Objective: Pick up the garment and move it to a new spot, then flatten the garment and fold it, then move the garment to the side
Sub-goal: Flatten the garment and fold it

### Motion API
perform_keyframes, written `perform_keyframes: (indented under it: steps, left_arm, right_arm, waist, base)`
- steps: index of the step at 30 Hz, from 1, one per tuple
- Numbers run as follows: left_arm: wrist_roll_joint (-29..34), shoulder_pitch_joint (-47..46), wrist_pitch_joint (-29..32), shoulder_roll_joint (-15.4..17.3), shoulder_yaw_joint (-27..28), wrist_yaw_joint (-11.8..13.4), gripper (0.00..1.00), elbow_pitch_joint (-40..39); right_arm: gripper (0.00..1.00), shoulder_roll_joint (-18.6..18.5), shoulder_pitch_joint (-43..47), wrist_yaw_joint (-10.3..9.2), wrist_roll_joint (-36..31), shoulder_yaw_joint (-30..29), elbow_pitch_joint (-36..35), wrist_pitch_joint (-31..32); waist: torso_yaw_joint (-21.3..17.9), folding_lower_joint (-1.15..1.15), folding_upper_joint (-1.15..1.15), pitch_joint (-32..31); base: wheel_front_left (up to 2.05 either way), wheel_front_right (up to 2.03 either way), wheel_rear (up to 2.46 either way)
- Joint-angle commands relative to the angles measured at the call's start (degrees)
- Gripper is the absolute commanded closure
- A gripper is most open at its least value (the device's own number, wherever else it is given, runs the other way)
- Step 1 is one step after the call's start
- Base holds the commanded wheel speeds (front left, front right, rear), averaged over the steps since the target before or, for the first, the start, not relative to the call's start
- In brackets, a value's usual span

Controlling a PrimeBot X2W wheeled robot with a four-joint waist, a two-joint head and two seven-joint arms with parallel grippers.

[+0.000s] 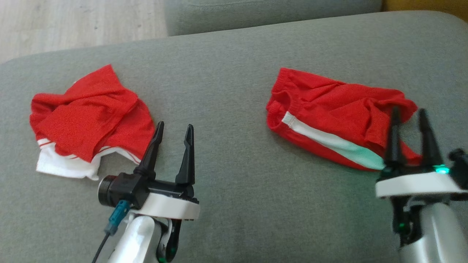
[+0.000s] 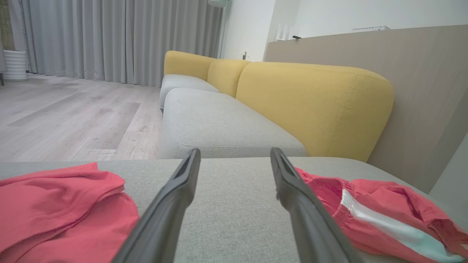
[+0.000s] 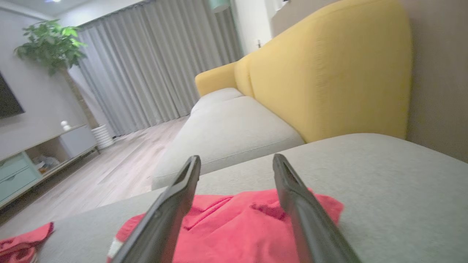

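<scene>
- Head view, closest in: the left gripper sat at 7 o'clock, its two dark fingers spread wide with nothing between them, hanging over bare grey cushion.
- Over at 4 o'clock, the right gripper was just as wide and carried nothing. Its fingertips lay over the near right end of the striped red garment; whether they touched the cloth could not be told.
- That striped red garment lay rumpled at 3 o'clock on the cushion, waistband towards the middle and its white stripe running along the near edge.
- At 9 o'clock lay a white-hemmed red garment, bunched up, well apart from the striped one and just beside the left gripper's fingers.
- A strip of wooden floor showed at 11 o'clock.
- Left wrist view: the left gripper's fingers rose from 6 o'clock, gaping, with grey cushion between them.
- The white-hemmed red garment was at 8 o'clock and the striped red garment at 4 o'clock, one on either side of the fingers.
- Beyond, a yellow backrest stood at 2 o'clock and curtains at 11 o'clock.
- Right wrist view: the right gripper's fingers stood wide apart at 6 o'clock with the striped red garment lying beneath and between them, nothing pinched.
- A corner of the white-hemmed red garment peeked in at 8 o'clock, and a plant stood at 10 o'clock.
</scene>
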Motion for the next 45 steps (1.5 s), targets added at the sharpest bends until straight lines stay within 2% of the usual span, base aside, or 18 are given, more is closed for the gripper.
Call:
perform_keyframes:
  steps: [1, 7, 17, 27, 36, 37, 38, 39, 40, 45]
  left_arm:
    - [0.2, -1.2, -0.5, 0.1, 1.7, -0.3, 0.0, -2.1]
    - [0.2, -1.1, -0.5, 0.1, 1.8, -0.4, 0.0, -2.5]
    - [0.7, -1.2, -0.5, 0.1, 1.7, -0.7, 0.0, -2.5]
    - [0.5, -1.0, -0.5, 0.1, 0.9, -0.5, 0.0, -2.2]
    - [0.0, -1.7, -0.5, 0.1, 0.2, -0.2, 0.0, -2.3]
    - [0.0, -1.7, -0.5, 0.1, 0.1, -0.2, 0.0, -2.3]
    - [0.0, -1.8, -0.5, 0.1, 0.1, -0.2, 0.0, -2.3]
    - [0.0, -1.8, -0.5, 0.1, 0.2, -0.2, 0.0, -2.3]
    - [0.1, -1.9, -0.5, 0.1, 0.2, -0.2, 0.0, -2.3]
    - [0.1, -2.0, -0.5, 0.1, 0.2, -0.2, 0.0, -2.2]
  right_arm:
    - [0.0, -0.3, 0.6, -0.04, -1.1, 2.7, -2.8, 0.1]
    - [0.0, -0.3, 2.3, -0.04, -3.4, 4.5, -4.1, 1.1]
    - [0.0, -0.3, 2.4, -0.04, -5.1, 5.7, -2.7, 0.7]
    - [0.0, -0.3, 1.7, -0.04, -10.8, -2.9, 3.4, 4.6]
    - [0.0, -0.3, 0.0, -0.04, -12.8, -3.7, 7.0, 5.8]
    - [0.13, -0.3, -0.4, -0.04, -13.0, -3.9, 7.6, 6.1]
    - [0.55, -0.3, -0.8, -0.04, -13.3, -4.1, 8.1, 6.3]
    - [0.85, -0.3, -1.1, -0.04, -13.6, -4.2, 8.6, 6.6]
    - [1.0, -0.3, -1.5, -0.04, -13.7, -4.4, 9.0, 6.7]
    - [1.0, -0.3, -3.5, -0.04, -14.2, -6.5, 9.1, 6.0]
  waist:
    - [0.8, 0.0, 0.0, 0.1]
    - [2.1, 0.0, 0.0, 0.4]
    - [1.8, 0.0, 0.0, -0.2]
    - [3.1, 0.0, 0.0, 0.2]
    - [3.6, 0.0, 0.0, 1.2]
    - [3.7, 0.0, 0.0, 1.3]
    - [3.7, 0.0, 0.0, 1.4]
    - [3.8, 0.0, 0.0, 1.5]
    - [3.9, 0.0, 0.0, 1.6]
    - [4.1, 0.0, 0.0, 1.8]
  base:
    - [0.0, 0.0, 0.0]
    - [0.0, 0.0, 0.0]
    - [0.0, 0.0, 0.0]
    - [0.0, 0.0, 0.0]
    - [0.0, 0.0, 0.0]
    - [0.0, 0.0, 0.0]
    - [0.0, 0.0, 0.0]
    - [0.0, 0.0, 0.0]
    - [0.0, 0.0, 0.0]
    - [0.0, 0.0, 0.0]
